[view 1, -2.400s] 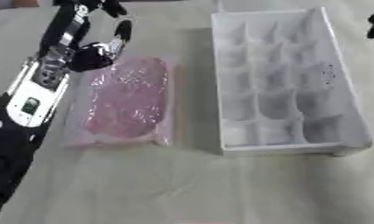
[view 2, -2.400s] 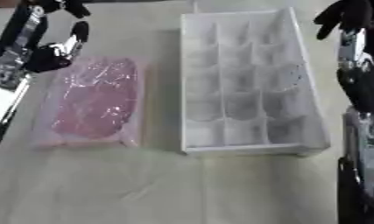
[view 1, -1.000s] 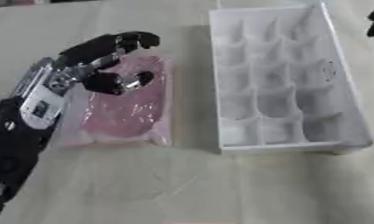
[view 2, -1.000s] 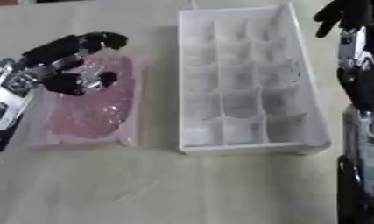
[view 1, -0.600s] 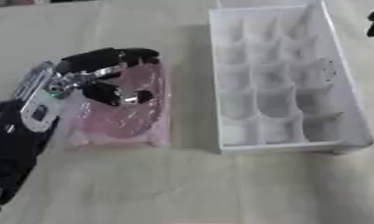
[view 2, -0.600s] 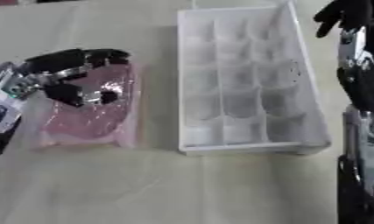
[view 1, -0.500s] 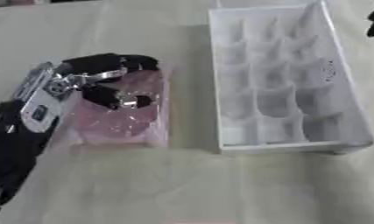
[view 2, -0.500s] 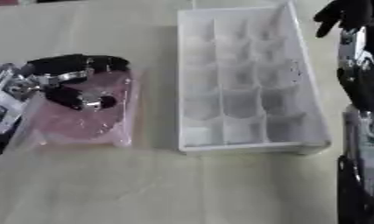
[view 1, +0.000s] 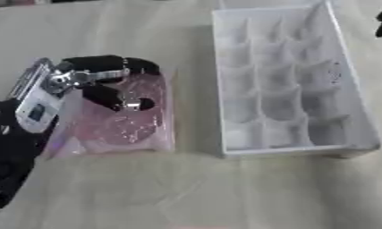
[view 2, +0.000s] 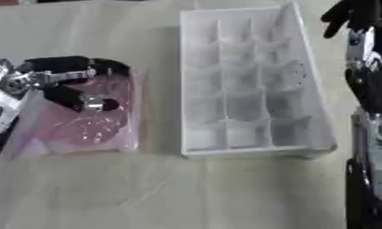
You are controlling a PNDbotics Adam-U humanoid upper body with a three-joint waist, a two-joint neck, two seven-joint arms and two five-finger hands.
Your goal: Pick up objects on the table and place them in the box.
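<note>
left eye view: my left hand comes in from about 9 o'clock and sits over the upper half of the pink packet, because that packet is the only loose thing i can see to pick up.
left hand state: fingers reach across the packet's top edge and the thumb stands apart below them, a wide gap open over the film; i cannot tell whether the packet is actually caught, so i call it open and not yet holding.
pink packet: it lies flat on the table at roughly 8 o'clock in the frame, just beside the box's long left wall, apart from it by a thin strip of cloth; i judge it soft and slippery, which is why i come at it from above at one end.
white box: it stands at 2 o'clock, divided into many small cells, all of which look empty from here; its open top faces me, so a lift and a short carry toward 3 o'clock would bring the packet over it.
right hand: in the right eye view it is held up, dark, at 2 to 3 o'clock beyond the box's far right corner, fingers drooping and relaxed, holding nothing, kept out of the way.
risk: the film could slide out of a shallow pinch.
</note>
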